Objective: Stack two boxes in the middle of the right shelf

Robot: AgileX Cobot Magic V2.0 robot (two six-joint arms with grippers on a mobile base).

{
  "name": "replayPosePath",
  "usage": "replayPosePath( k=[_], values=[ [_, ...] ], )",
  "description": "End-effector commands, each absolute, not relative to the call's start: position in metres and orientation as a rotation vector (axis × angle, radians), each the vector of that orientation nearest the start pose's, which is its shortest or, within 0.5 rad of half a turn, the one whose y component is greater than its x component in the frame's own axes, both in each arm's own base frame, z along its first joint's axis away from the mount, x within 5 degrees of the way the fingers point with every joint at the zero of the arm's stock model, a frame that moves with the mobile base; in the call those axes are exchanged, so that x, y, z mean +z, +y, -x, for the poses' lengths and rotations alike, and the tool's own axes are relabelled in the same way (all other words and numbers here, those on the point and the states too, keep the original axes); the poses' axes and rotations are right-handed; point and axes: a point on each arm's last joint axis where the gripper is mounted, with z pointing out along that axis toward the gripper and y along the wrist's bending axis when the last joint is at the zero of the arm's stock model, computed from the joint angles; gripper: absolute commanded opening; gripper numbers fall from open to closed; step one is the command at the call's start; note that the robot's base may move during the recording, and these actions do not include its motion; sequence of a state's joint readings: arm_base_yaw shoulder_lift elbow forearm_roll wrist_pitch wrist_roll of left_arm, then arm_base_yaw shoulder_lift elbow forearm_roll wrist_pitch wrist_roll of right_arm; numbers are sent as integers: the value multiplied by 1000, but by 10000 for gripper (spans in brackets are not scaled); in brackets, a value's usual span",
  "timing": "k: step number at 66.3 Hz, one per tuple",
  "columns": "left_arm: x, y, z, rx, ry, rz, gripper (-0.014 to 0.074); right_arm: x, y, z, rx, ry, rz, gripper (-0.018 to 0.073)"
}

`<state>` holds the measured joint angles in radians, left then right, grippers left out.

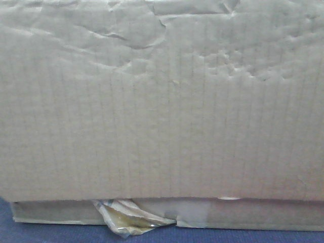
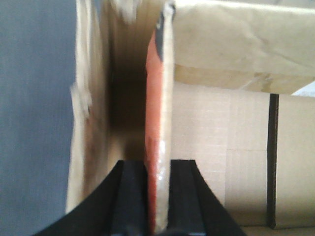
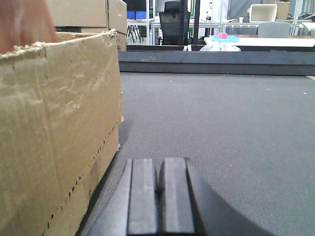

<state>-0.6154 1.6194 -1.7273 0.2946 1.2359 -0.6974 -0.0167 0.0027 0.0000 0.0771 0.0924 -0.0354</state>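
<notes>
Cardboard, dented: wide brown corrugated box [image 1: 162, 101] fills the front view, sitting on blue-grey carpeted floor [image 1: 50, 234]. Left gripper [image 2: 157, 169] pinches its upright flap; right gripper [image 3: 161, 169] closed, empty. Likely light but floppy, and the flap could tear. Better held by the side walls.

two boxes in the left wrist view, a darker box [image 2: 236, 44] and a paler box [image 2: 216, 147], one tape scrap [image 1: 129, 220] out front, two chairs [image 3: 173, 19], one blue tray [image 3: 224, 38] way back
</notes>
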Motion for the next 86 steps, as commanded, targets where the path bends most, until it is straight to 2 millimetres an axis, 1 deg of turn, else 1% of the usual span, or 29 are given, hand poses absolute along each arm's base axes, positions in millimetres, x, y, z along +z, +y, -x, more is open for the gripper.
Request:
replayPosePath(
  k=[1,4,10,24,34,42,53,56,60,64,65,66,69,74,80,86],
  values=[
    [384,-179,-291,-127,2546,89,-111,206,-1,-56,24,1557,-46,-163],
    [375,-180,-292,-123,2557,82,-111,206,-1,-56,24,1557,-46,-163],
    [365,-182,-292,-137,2576,74,-111,206,-1,-56,24,1557,-46,-163],
    [360,-189,-294,-210,2576,75,-111,206,-1,-56,24,1557,-46,-163],
    [351,-192,-299,-194,2603,74,-111,206,-1,-56,24,1557,-46,-163],
    [349,-193,-300,-189,2608,73,-111,206,-1,-56,24,1557,-46,-163],
    [347,-193,-300,-167,2614,18,-109,206,-1,-56,24,1557,-46,-163],
    [347,-193,-300,-166,2614,12,-85,206,-1,-56,24,1557,-46,-163],
    [347,-193,-300,-166,2614,12,-23,206,-1,-56,24,1557,-46,-163],
    [347,-193,-300,-165,2616,12,81,206,-1,-56,24,1557,-46,-163],
    [347,-193,-300,-165,2616,12,94,206,-1,-56,24,1557,-46,-163],
    [347,-193,-300,-165,2616,12,134,206,-1,-56,24,1557,-46,-163],
    [348,-193,-300,-167,2613,12,207,206,-1,-56,24,1557,-46,-163],
    [353,-194,-301,-186,2598,16,299,206,-1,-56,24,1557,-46,-163],
    [369,-196,-302,-240,2560,27,358,206,-1,-56,24,1557,-46,-163],
    [388,-195,-301,-262,2526,32,361,206,-1,-56,24,1557,-46,-163]
  ],
)
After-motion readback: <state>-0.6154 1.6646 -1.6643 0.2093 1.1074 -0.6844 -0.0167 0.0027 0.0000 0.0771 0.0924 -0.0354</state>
